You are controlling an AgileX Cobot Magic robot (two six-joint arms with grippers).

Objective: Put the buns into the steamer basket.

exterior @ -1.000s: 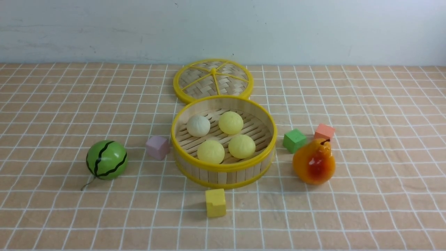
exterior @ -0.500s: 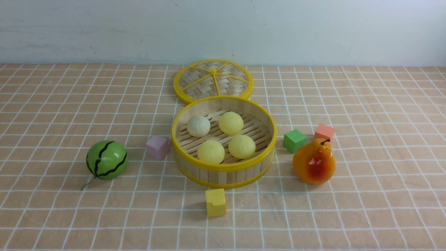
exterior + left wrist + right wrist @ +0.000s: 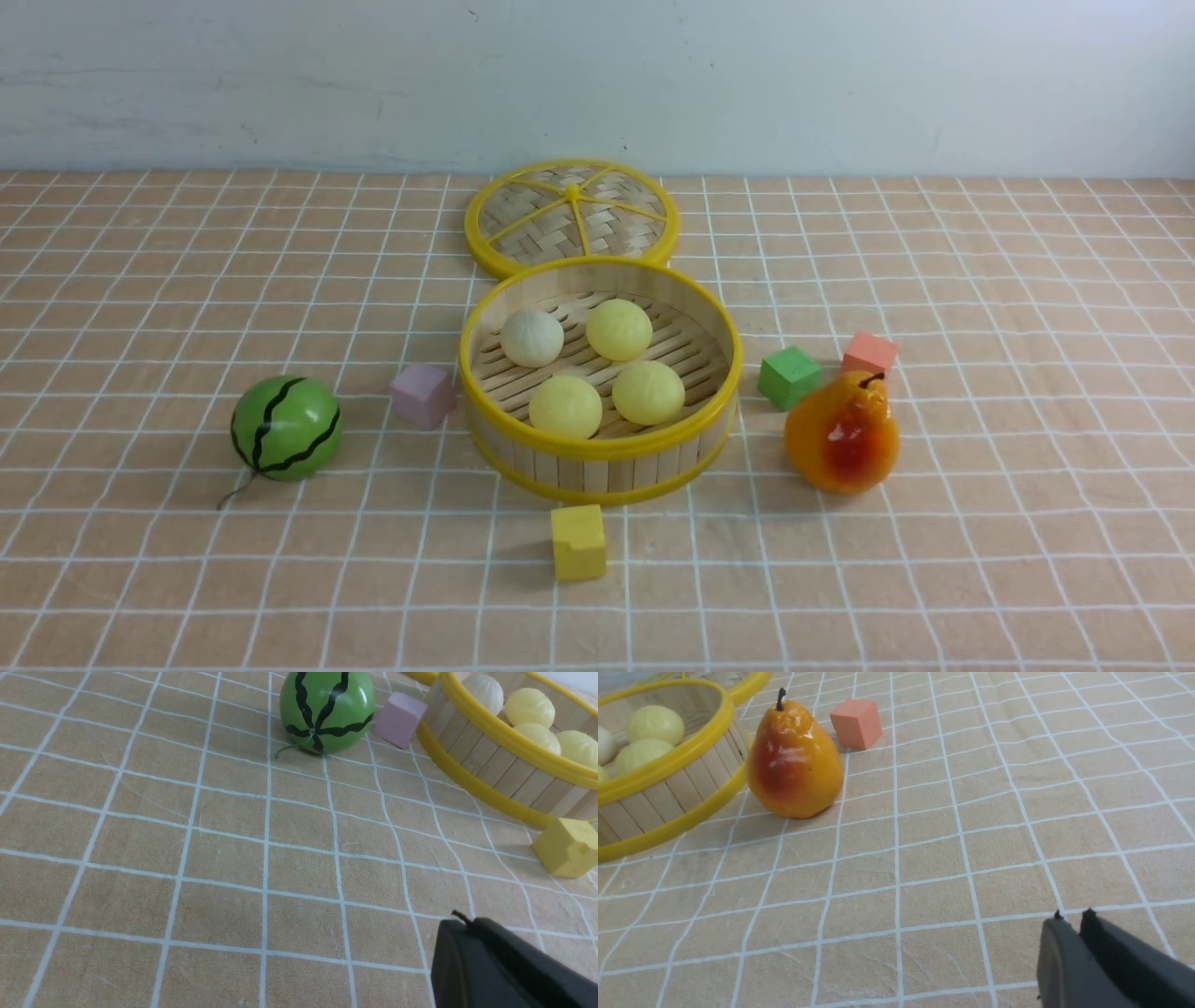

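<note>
Front view: four buns [image 3: 565,406] all down inside the steamer basket [image 3: 597,455] at bench centre, resting on its slatted floor, the off-white one far-left, three pale yellow ones beside and nearer; none out on the checked cloth. Flat woven lid [image 3: 571,210] lying just beyond the basket's far rim. Placing judged complete. No arm visible from this angle. Left wrist view: left pincer [image 3: 460,917] closed together and empty, low over bare cloth to the near left, watermelon ball [image 3: 327,711] and pink cube [image 3: 399,718] farther on towards the basket. Right wrist view: right pincer [image 3: 1073,914] with tips a hair apart, clamped on nothing, over bare cloth to the near right, pear [image 3: 794,760] standing between it and the basket wall. Little left to spoil, yet some hazards: a careless sweep inward from the right likely to topple the pear against the basket and jolt the round, free-rolling buns; a low pass from the left apt to set the watermelon ball rolling into the pink cube; the yellow cube [image 3: 577,541], just near of the basket, easily clipped by either arm; any drag on the cloth liable to shift everything at once.
</note>
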